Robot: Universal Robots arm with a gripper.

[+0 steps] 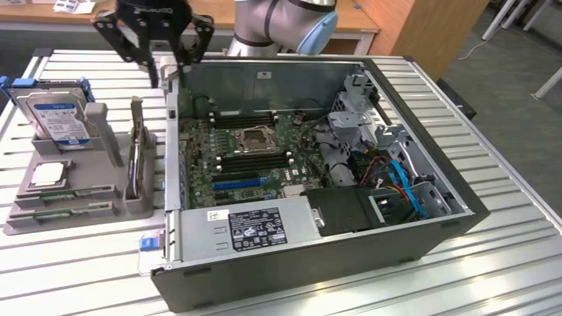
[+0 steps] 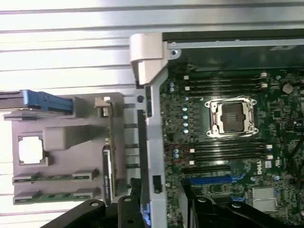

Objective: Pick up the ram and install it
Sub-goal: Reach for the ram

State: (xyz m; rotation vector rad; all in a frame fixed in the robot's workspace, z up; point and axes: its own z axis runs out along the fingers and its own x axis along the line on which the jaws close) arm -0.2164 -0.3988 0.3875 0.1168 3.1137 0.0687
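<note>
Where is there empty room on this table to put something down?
The slatted metal table is bare on the exterior view's right of the open black computer case, and in the near corner bordered by the grey parts tray and the case. Crowded: the narrow gap between tray and case, under the black claw.

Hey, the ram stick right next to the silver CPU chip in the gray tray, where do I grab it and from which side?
Grip the ram stick at mid-length, coming straight down from above and pinching across its thin width. Blocks of the gray tray cover both its ends, so likely only the middle is free.
</note>
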